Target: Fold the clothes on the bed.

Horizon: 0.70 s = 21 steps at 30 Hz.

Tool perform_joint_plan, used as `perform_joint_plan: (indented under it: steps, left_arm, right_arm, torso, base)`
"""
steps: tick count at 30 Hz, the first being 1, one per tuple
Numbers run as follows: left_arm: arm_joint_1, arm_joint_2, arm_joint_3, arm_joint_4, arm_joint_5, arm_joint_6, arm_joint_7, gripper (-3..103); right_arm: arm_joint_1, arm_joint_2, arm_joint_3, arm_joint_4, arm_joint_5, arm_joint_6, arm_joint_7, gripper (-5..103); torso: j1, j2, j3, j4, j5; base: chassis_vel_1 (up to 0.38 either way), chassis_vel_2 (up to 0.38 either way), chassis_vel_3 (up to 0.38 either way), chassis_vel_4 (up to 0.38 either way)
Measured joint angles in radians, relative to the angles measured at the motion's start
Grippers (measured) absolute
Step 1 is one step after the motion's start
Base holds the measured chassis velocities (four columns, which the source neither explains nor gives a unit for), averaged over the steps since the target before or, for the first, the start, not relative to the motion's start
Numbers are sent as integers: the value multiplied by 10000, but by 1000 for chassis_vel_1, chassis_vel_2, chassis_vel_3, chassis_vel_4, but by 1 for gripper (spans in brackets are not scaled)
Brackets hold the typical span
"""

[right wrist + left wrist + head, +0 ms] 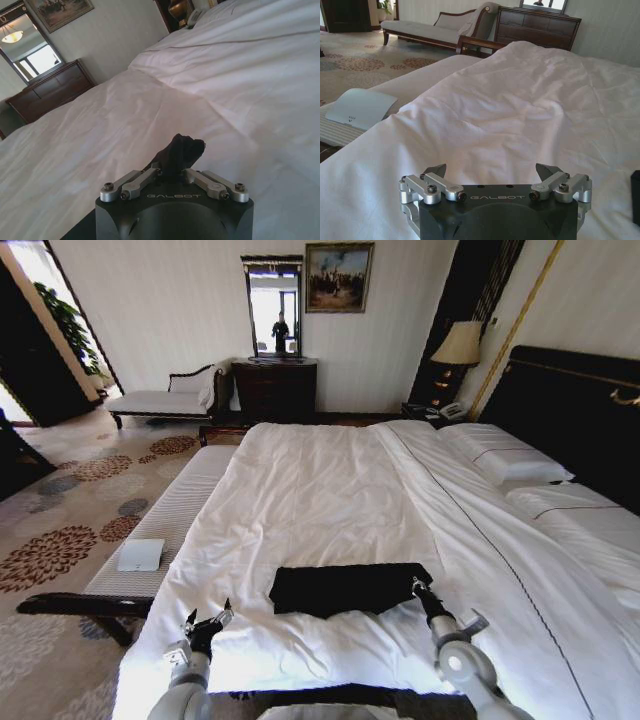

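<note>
You have the T-shirt lying low centre of the frame on the bed, the bench along its left, pillows upper right.

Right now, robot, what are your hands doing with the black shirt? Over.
Right hand shut on soft black T-shirt, pinching its corner. Left hand open, apart from it, over white duvet. Nothing in the way.

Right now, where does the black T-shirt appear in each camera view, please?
Head view: the black T-shirt lies folded into a strip on the bed, towards its near side, right gripper at its right end.
Left wrist view: a dark sliver at the picture's edge.
Right wrist view: a bunched corner pinched in the right gripper.
Shared landmark: the dark wooden dresser.
</note>
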Motion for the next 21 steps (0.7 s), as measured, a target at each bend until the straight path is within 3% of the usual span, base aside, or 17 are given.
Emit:
perform_joint_plan:
  steps: [7,15,19,20,21]
  left_arm:
    - [73,-118,176,-26,103,-77,3,100]
    - [118,-201,104,-180,138,-101,5,100]
    - [60,-163,-23,-220,94,-94,2,100]
    - [60,-163,-23,-220,94,-94,2,100]
    - [-11,-85,-13,-172,73,-75,-5,100]
  right_arm:
    - [88,-644,267,-660,-319,302,-29,5]
    - [202,-731,-213,-393,-904,823,-445,5]
    - [425,-897,-871,-269,-1399,1816,-2333,5]
    - [425,-897,-871,-269,-1399,1816,-2333,5]
    - [447,-1009,-1069,-370,-1590,2175,-3126,5]
  torso:
    - [1,0,0,0,0]
    - [0,0,0,-1,-2]
    - [0,0,0,4,-2]
    - [0,0,0,4,-2]
    - [0,1,0,1,-3]
  base:
    - [0,0,0,0]
    - [0,0,0,0]
    - [0,0,0,0]
    - [0,0,0,0]
    - [0,0,0,0]
